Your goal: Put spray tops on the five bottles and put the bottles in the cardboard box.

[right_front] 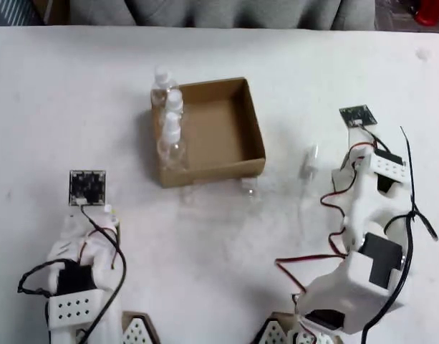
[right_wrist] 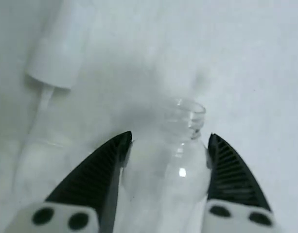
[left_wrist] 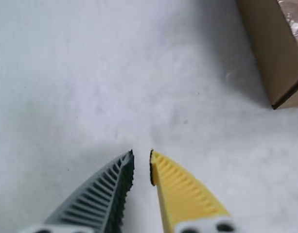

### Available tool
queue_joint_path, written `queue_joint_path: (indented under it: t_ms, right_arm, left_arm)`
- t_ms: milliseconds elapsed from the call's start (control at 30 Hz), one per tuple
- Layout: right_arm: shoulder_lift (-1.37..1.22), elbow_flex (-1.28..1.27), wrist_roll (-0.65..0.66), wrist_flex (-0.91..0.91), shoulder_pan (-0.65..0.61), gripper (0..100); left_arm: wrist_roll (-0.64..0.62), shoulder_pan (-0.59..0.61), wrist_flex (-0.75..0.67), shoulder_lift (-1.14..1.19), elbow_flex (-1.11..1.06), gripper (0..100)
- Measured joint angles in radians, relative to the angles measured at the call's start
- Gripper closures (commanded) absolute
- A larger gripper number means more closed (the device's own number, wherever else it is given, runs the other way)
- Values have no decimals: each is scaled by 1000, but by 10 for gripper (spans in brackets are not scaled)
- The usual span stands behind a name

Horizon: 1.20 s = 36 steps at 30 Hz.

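The cardboard box [right_front: 213,132] sits mid-table, and several clear bottles with white spray tops [right_front: 169,118] lie along its left wall. My right gripper [right_wrist: 168,141] is open, its black fingers on either side of an uncapped clear bottle [right_wrist: 180,155] on the table. Just beyond the bottle lies a loose white spray top [right_wrist: 59,53] with its tube, also visible from above as the spray top [right_front: 310,162] right of the box. The right arm [right_front: 362,197] stands beside it. My left gripper [left_wrist: 141,160] is nearly shut over bare table near the box corner [left_wrist: 280,58]; the left arm [right_front: 83,247] is at front left.
A small clear object [right_front: 249,188] lies just in front of the box; I cannot tell what it is. The white table [right_front: 76,93] spreads wide to the left and behind the box. Red and black cables [right_front: 334,208] trail beside the right arm.
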State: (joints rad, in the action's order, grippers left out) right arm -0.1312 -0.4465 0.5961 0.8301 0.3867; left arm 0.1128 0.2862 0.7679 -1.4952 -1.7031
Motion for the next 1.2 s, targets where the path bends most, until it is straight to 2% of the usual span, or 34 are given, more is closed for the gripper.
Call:
queue_joint_path:
  t_ms: [300, 600, 767, 1033, 1200]
  right_arm:
    - [127, 0, 0, -6, -2, 786]
    - [241, 0, 3, 117, -26, 783]
    - [163, 43, 0, 123, -28, 724]
    - [-5, 213, 0, 132, -26, 722]
    - [-14, 391, -17, 282, -35, 722]
  left_arm:
    - [0, 0, 0, 0, 0, 947]
    - [0, 9, 0, 0, 0, 947]
    - [0, 11, 0, 0, 0, 947]
    - [0, 15, 0, 0, 0, 947]
    - [0, 15, 0, 0, 0, 947]
